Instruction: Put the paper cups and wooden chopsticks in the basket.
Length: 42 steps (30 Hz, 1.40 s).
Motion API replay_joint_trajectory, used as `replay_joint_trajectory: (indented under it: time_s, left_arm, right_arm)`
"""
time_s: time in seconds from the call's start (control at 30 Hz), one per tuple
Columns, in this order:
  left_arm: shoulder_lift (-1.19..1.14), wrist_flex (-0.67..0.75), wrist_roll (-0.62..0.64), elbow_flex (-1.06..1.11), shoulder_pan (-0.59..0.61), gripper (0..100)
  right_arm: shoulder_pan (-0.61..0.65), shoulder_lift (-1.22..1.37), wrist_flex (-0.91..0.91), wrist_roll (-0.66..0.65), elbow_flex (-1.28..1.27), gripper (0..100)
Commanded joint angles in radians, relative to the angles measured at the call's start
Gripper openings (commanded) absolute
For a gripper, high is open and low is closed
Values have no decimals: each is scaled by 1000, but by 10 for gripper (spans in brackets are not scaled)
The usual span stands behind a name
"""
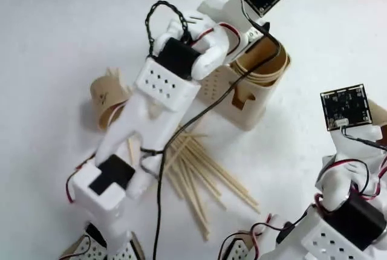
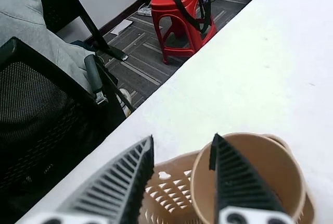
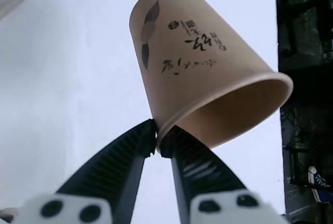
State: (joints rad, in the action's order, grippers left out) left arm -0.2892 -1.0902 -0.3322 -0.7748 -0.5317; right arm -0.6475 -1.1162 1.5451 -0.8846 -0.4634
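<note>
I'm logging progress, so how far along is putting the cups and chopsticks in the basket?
Done: stacked cups sit in the basket, under the left gripper's open jaws. In hand: the right gripper pinches another cup by its rim. Left: one cup lying on the table and the chopsticks, all loose there.

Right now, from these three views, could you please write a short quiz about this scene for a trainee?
1. True or false: the right pincer grips a paper cup by its rim.
2. Where are the wooden chopsticks? A: in a loose heap on the table. B: in a drawer. C: on a plate.
3. Fill in: the left pincer is open above the ____.

Key: 1 true; 2 A; 3 basket.
</note>
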Motion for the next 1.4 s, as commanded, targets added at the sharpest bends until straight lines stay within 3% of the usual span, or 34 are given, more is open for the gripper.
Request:
replay_joint_trajectory:
  time_s: [0.0, 0.23, 0.4, 0.73, 1.0, 1.27, 1.37]
  left_arm:
    - [173, -120, 11, -40, 19, 185]
    - [272, -344, 12, -43, 160, 185]
    - [351, -453, 14, -38, 249, 185]
    - [495, -661, 155, -37, 481, 184]
    - [552, -689, 201, 9, 670, 184]
    - [687, -644, 193, 276, 754, 185]
    - [757, -588, 193, 414, 783, 186]
  right_arm:
    - [-8, -51, -85, -6, 3, 20]
    - [-2, -65, -209, -9, 5, 19]
    - [91, -65, -245, -120, 5, 22]
    - [265, 81, -194, -121, 186, 19]
    - [417, 409, -18, -127, 589, 19]
    - [555, 677, 166, -137, 964, 19]
    - [579, 734, 170, -196, 1005, 19]
